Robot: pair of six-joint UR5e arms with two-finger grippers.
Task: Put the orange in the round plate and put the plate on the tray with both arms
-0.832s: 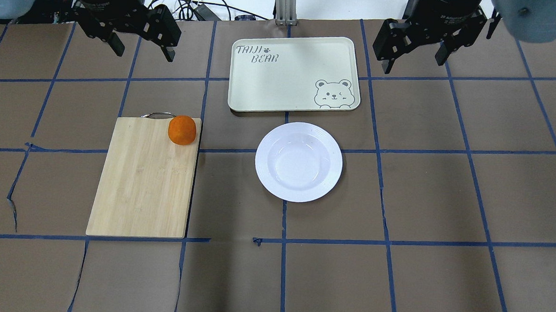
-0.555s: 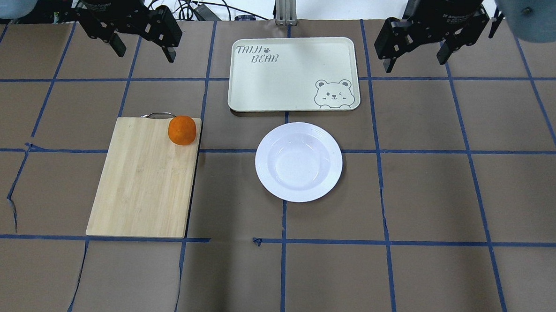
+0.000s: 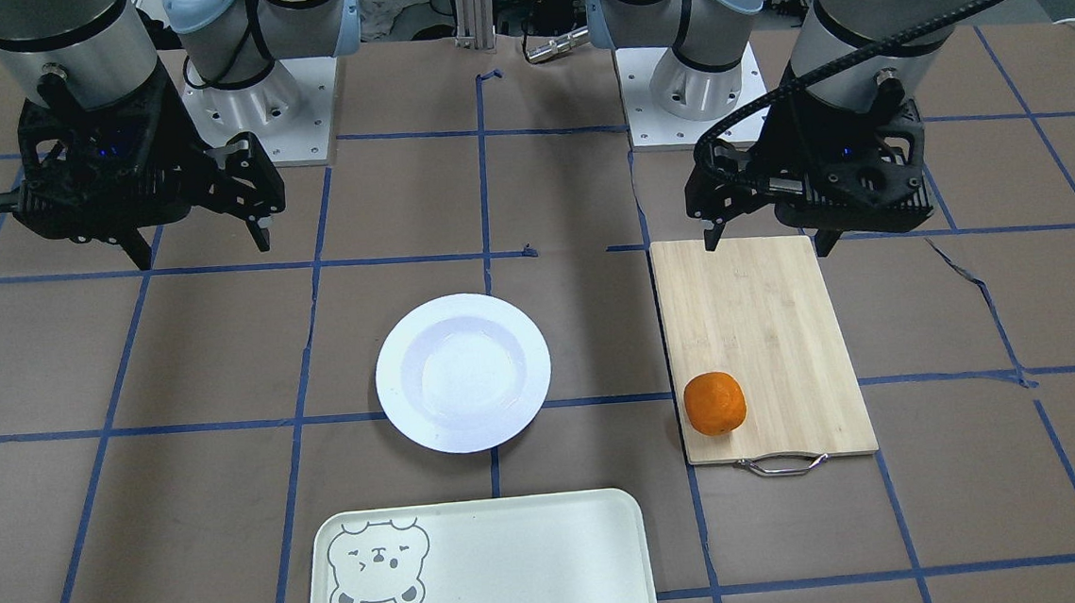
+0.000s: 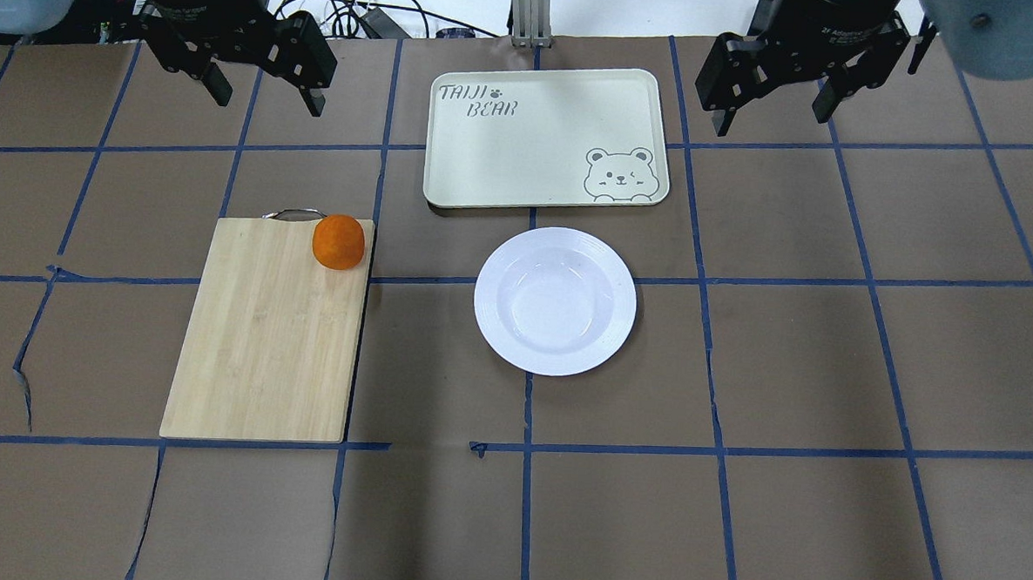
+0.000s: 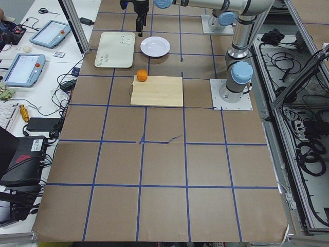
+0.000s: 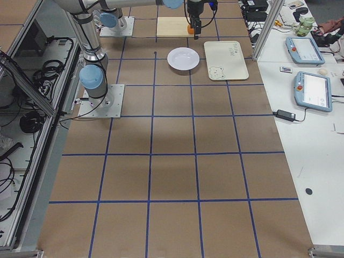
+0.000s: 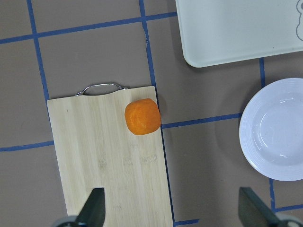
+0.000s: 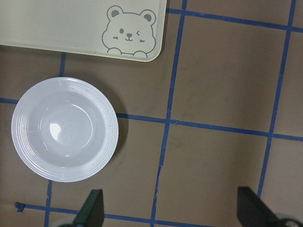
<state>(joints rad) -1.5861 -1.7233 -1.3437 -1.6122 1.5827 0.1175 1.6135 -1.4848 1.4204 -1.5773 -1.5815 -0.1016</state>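
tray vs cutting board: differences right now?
The pale cream-green rectangular tray has a raised rim and a bear drawing; the light wooden cutting board is flat with a metal handle. The tray holds nothing; the board carries the round orange fruit at its handle-end corner. The tray lies long side across the table, the board long side front-to-back. Both are rectangular and lie flat.

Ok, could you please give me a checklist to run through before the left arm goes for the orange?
1. Left claw open, empty: ok.
2. Right claw open, empty: ok.
3. Orange uncovered on the cutting board's corner: ok.
4. Round plate empty, beside the tray: ok.
5. Tray empty: ok.
6. Left claw over orange: not ok, it hangs nearer the robot.
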